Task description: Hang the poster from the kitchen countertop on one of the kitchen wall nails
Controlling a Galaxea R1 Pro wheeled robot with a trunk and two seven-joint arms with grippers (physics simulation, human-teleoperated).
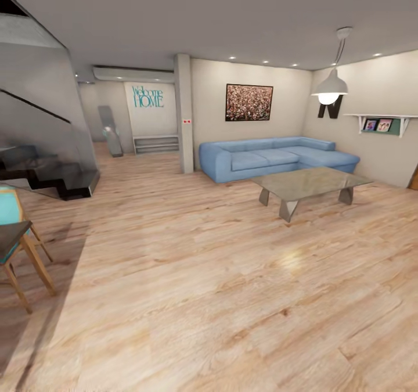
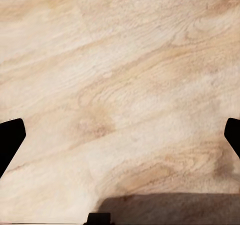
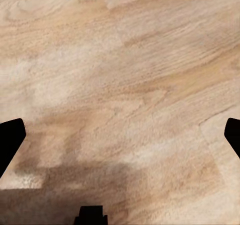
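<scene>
The poster, the kitchen countertop and the wall nails are out of view; I am facing a living room. In the left wrist view my left gripper [image 2: 120, 135] is open, its black fingertips [image 2: 10, 140] spread wide over bare wooden floor. My right gripper [image 3: 120, 135] is likewise open in the right wrist view, black fingertips [image 3: 10, 140] far apart above the floor, nothing between them.
A blue corner sofa [image 1: 278, 157] stands against the far wall under a wide brown speckled painting [image 1: 248, 102]. A glass coffee table [image 1: 310, 184] sits before it. Dark stairs [image 1: 52, 174] rise at left, a wooden chair with a teal seat [image 1: 17, 235] at the left edge. A pillar [image 1: 184, 113] divides the back.
</scene>
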